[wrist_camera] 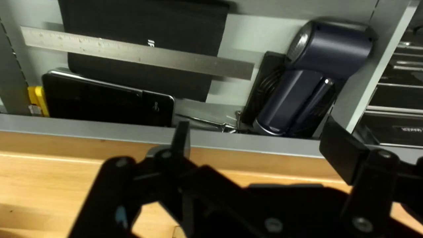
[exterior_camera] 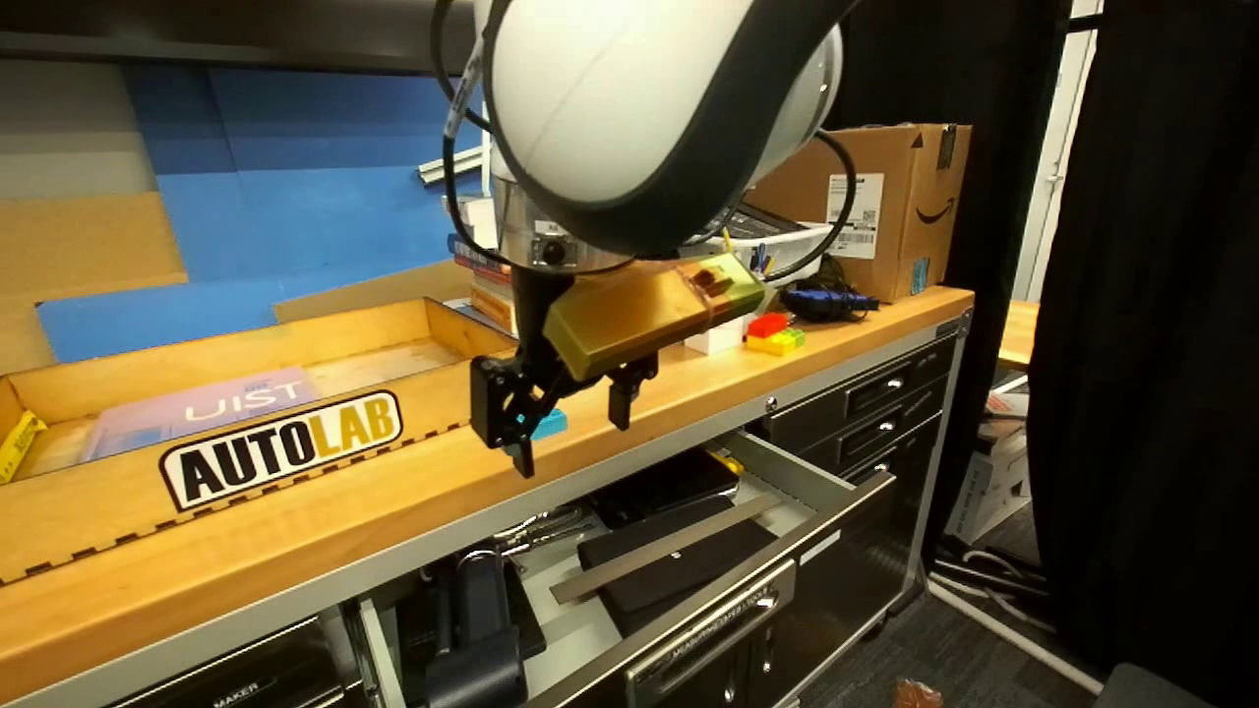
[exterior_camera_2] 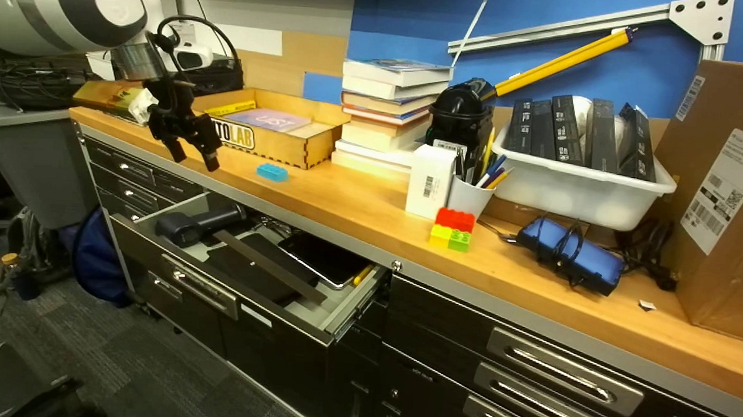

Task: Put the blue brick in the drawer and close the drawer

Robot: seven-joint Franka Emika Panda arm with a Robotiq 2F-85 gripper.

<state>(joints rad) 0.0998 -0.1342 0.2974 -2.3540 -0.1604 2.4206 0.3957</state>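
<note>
The blue brick (exterior_camera: pixel 549 424) lies flat on the wooden bench near its front edge. In an exterior view it is partly hidden behind my gripper (exterior_camera: pixel 573 441); it shows whole in an exterior view (exterior_camera_2: pixel 272 172). My gripper (exterior_camera_2: pixel 195 159) is open and empty, above the bench's front edge and apart from the brick. In the wrist view the fingers (wrist_camera: pixel 257 142) are wide apart with only bench edge and drawer between them. A small light-blue patch shows through the finger linkage there; I cannot tell whether it is the brick. The drawer (exterior_camera: pixel 802 467) stands pulled open below the bench (exterior_camera_2: pixel 291 333).
The drawer holds a steel ruler (wrist_camera: pixel 138 54), a black flat case (wrist_camera: pixel 142 19), a black tablet-like thing (wrist_camera: pixel 105 99) and a dark-blue handheld device (wrist_camera: pixel 307 72). On the bench stand a wooden AUTOLAB tray (exterior_camera_2: pixel 286 145), stacked books (exterior_camera_2: pixel 385 118), a white box (exterior_camera_2: pixel 429 183) and red-yellow-green bricks (exterior_camera_2: pixel 452 228).
</note>
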